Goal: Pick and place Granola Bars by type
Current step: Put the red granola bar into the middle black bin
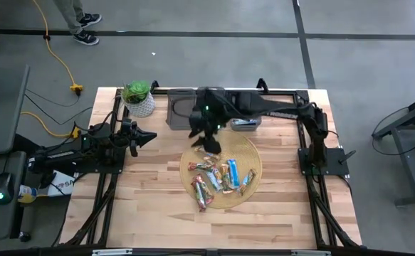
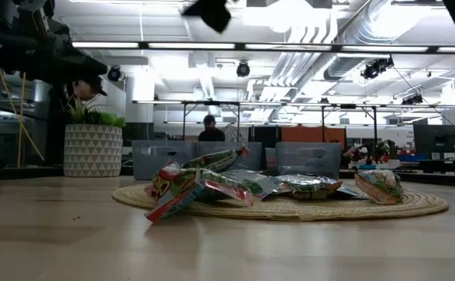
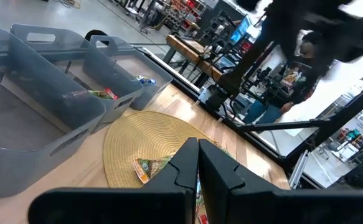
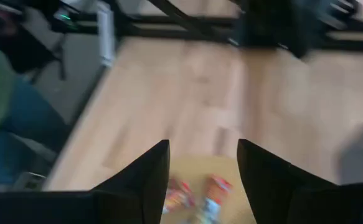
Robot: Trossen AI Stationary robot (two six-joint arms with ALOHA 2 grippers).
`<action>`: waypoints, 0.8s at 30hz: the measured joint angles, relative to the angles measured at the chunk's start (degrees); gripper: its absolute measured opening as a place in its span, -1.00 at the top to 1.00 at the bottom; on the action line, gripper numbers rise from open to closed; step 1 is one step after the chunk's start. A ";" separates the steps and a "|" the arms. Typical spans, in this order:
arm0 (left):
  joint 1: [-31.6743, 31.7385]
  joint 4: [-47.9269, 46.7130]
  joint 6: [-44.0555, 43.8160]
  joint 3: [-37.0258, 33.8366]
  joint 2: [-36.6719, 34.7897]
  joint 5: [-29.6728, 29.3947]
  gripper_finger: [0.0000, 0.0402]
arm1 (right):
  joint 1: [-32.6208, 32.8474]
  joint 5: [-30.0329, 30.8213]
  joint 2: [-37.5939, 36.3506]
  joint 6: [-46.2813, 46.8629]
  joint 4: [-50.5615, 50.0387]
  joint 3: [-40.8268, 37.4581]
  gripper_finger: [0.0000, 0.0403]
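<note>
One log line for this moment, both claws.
right claw: open, empty, above woven mat | left claw: shut, waiting at table's left | granola bars: on mat | two in bins

From above, the wooden worktop (image 1: 150, 206) carries a round woven mat (image 1: 250, 153) with the Granola Bars (image 1: 218, 179) scattered over its middle and lower left part, and three grey bins (image 1: 181, 112) stand side by side just behind the mat next to a potted plant (image 1: 138, 98). The right arm reaches in from the right with its pincer (image 1: 208, 140) over the mat's back edge. The left pincer (image 1: 147, 136) waits at the worktop's left side, pointing toward the mat.
</note>
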 joint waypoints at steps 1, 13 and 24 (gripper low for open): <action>0.00 0.00 0.00 0.00 0.00 0.00 0.95 | 1.21 -0.03 -0.13 0.85 1.08 0.00 0.14; 0.00 0.00 0.00 0.00 0.01 0.25 0.95 | 9.03 19.35 -0.38 5.43 5.19 -0.02 0.16; 0.00 -0.02 0.00 0.00 -0.01 0.55 0.95 | 10.32 23.75 -0.31 10.58 8.99 -0.04 0.18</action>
